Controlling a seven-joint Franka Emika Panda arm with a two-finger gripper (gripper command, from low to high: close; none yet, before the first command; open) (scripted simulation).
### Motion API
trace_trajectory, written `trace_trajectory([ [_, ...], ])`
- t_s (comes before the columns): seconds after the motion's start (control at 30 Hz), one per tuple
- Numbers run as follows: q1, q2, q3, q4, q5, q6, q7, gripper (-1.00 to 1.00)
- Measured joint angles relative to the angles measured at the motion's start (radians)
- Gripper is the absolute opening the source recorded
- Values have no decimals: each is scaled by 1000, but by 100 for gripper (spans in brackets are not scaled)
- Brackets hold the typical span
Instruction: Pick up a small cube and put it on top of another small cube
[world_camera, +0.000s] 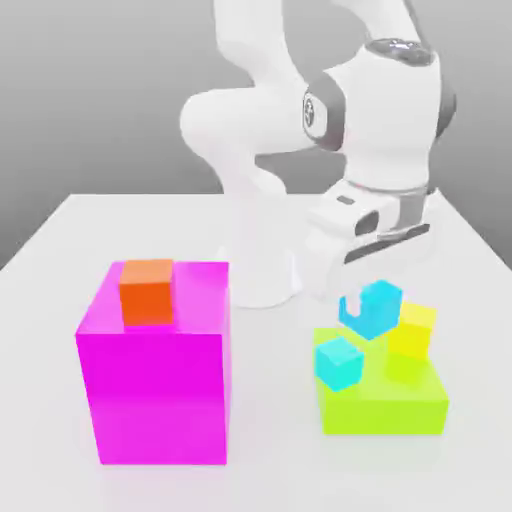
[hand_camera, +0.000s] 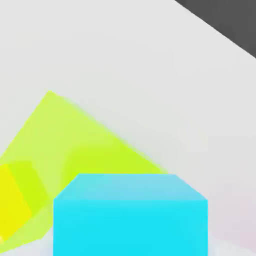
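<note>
A white table (world_camera: 60, 235) is seen carrying everything, and the lime slab (world_camera: 385, 405) near its front is taken here as the landmark. The white arm (world_camera: 300, 110) is seen rising behind the slab, with its hand bent forward and down over the slab's far edge. A large magenta block (world_camera: 155, 375) is set well apart from the slab, toward the exterior view's left, and an orange cube (world_camera: 147, 291) is rested on its top face near the front edge. The slab itself is low and flat and lies directly on the table. On its top, near the corner toward the exterior view's left, one cyan cube (world_camera: 338, 362) is placed, slightly turned. A yellow cube (world_camera: 411, 331) is seen at the slab's far side, toward the exterior view's right; whether it is rested on the slab cannot be told. The gripper (world_camera: 372, 300) is held just above the slab's far edge, beside the yellow cube, and is clamped on the second cyan cube (world_camera: 371, 308), which is lifted clear of the slab. In the hand view this held cube (hand_camera: 130, 215) is seen close up, with the slab (hand_camera: 85, 145) and the yellow cube (hand_camera: 15, 195) below it.
</note>
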Motion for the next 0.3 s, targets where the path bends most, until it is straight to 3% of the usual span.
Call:
trace_trajectory([
  [0.17,-14,138,5,-42,-11,180,9,-100],
  [0.2,-15,162,7,-47,-13,209,11,100],
  [0.3,-15,162,7,-47,-13,209,11,100],
])
